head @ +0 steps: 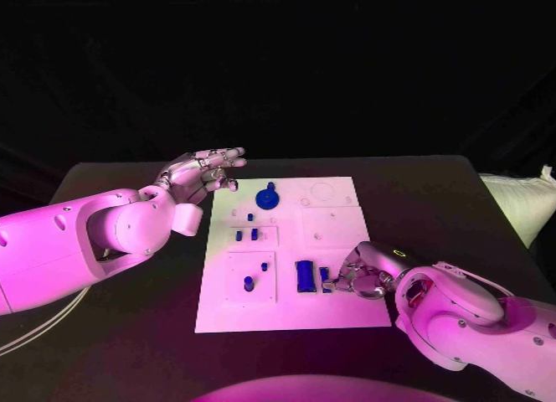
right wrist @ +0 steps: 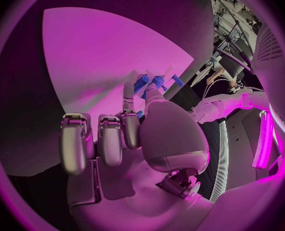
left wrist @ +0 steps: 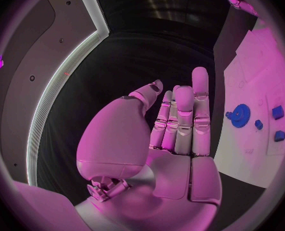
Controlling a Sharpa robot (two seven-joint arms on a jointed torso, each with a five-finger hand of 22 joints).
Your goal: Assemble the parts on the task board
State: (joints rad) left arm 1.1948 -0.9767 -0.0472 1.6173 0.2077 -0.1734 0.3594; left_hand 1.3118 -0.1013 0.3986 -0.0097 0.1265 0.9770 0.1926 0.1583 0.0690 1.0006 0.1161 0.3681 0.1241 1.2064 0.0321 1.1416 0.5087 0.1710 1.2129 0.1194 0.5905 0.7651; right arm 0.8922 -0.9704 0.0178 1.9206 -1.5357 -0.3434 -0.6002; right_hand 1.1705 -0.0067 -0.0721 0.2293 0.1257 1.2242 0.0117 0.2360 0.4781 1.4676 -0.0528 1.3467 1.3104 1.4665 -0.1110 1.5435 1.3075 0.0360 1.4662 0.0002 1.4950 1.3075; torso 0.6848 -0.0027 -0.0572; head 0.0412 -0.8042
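Head view: left robot hand [head: 206,172] raised at the far left corner of the task board [head: 338,306], fingers close side by side, thumb apart, nothing in its grasp. Just to its right, on the board, a blue gear-shaped part [head: 269,198]. Nearer the robot from that hand, small blue parts [head: 245,236] standing in a square recess, and further on another small blue piece [head: 249,284] in the near-left recess. Right robot hand [head: 357,276] low over the near right side of the board, fingers curled down onto a small blue part [head: 327,275]; whether pinched or merely touched, cannot tell. Just left of that hand, a long blue block [head: 305,275] lying flat on the board. Board flat in the middle of the dark surface [head: 133,335].

Left wrist view: left robot hand [left wrist: 175,133] open, fingers straight and close side by side, thumb apart, holding nothing. Beyond the fingertips to one side, the white board [left wrist: 245,138] with the blue gear part [left wrist: 240,115] and small blue parts [left wrist: 278,112] a little further off, all apart from the hand.

Right wrist view: right robot hand [right wrist: 129,138] with fingers bent down onto the white board [right wrist: 91,51]. At the fingertips and thumb, blue parts [right wrist: 149,82] close together and touching the hand; grip itself not clear from here.
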